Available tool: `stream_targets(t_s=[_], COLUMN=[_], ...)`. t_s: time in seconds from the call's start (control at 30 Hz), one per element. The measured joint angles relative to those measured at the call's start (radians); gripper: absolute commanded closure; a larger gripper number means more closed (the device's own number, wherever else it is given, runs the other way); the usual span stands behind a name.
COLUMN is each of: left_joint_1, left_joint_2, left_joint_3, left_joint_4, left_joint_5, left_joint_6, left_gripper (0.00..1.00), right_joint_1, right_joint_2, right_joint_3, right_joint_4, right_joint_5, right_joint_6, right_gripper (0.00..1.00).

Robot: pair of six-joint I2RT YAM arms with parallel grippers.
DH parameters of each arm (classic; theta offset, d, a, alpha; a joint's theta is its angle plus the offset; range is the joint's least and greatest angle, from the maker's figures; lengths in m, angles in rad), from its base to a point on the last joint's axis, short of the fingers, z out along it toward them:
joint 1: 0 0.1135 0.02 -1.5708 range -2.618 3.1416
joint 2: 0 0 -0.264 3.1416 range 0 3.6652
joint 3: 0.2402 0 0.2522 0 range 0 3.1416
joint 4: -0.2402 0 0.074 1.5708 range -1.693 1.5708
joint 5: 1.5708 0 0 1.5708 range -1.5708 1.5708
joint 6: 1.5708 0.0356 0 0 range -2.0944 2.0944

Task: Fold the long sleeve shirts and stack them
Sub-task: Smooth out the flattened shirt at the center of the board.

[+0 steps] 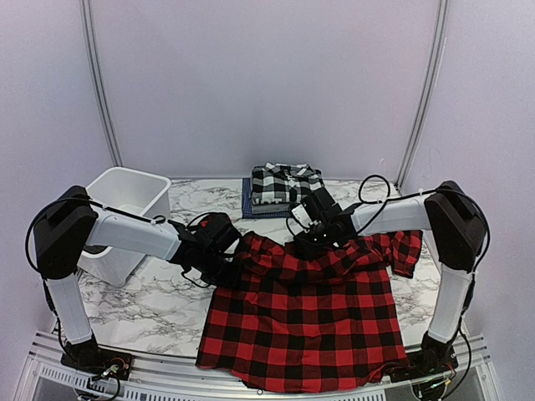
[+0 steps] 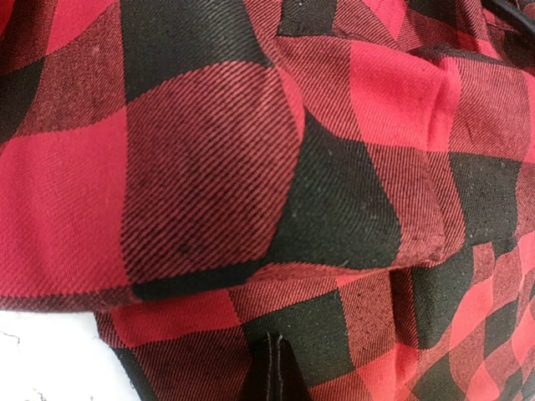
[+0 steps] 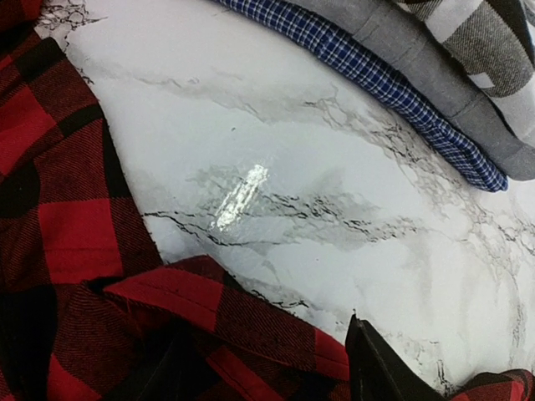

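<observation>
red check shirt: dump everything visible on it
Red-and-black buffalo check shirt, twill-looking cloth, lies spread on the marble table, hem toward the arm bases, one sleeve bunched on the right arm's side. The shut left gripper is at its other shoulder; the open right gripper hangs over the collar.

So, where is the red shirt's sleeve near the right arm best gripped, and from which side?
Grip the sleeve at its outer edge, from above on the right: it lies folded short beside the body of the red shirt, with bare table next to that edge.
</observation>
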Motion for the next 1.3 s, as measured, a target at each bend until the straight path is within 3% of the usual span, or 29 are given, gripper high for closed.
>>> stream_targets(t_s=[0.13, 0.27, 0.33, 0.57, 0.8, 0.9, 0.97, 1.13, 1.3], left_joint_1=[0.0, 0.0, 0.0, 0.0, -0.001, -0.002, -0.002, -0.006, -0.007], left_joint_2=[0.0, 0.0, 0.0, -0.001, -0.004, -0.008, -0.009, -0.016, -0.019], left_joint_3=[0.0, 0.0, 0.0, 0.0, -0.002, -0.008, -0.01, -0.01, -0.01], left_joint_4=[0.0, 0.0, 0.0, 0.0, -0.001, -0.002, -0.002, -0.005, -0.008], left_joint_5=[0.0, 0.0, 0.0, 0.0, 0.0, 0.0, 0.0, 0.002, 0.004], left_joint_6=[0.0, 0.0, 0.0, 0.0, 0.0, 0.0, -0.002, -0.003, -0.003], left_gripper=[1.0, 1.0, 1.0, 1.0, 1.0, 0.94, 0.88, 0.75, 0.71], right_joint_1=[0.0, 0.0, -0.001, -0.005, -0.028, -0.055, -0.073, -0.097, -0.098], right_joint_2=[0.031, 0.058, 0.066, 0.068, 0.087, 0.126, 0.161, 0.251, 0.254], right_joint_3=[0.0, 0.0, 0.001, 0.049, 0.204, 0.284, 0.332, 0.407, 0.415], right_joint_4=[0.023, 0.046, 0.053, 0.065, 0.069, 0.063, 0.061, 0.048, 0.005], right_joint_5=[0.006, 0.022, 0.037, 0.156, 0.315, 0.355, 0.377, 0.404, 0.366], right_joint_6=[-0.023, -0.032, -0.03, -0.01, 0.024, 0.046, 0.054, 0.053, 0.057], right_gripper=[0.58, 0.9, 1.0, 1.0, 1.0, 1.0, 0.91, 0.49, 0.27])
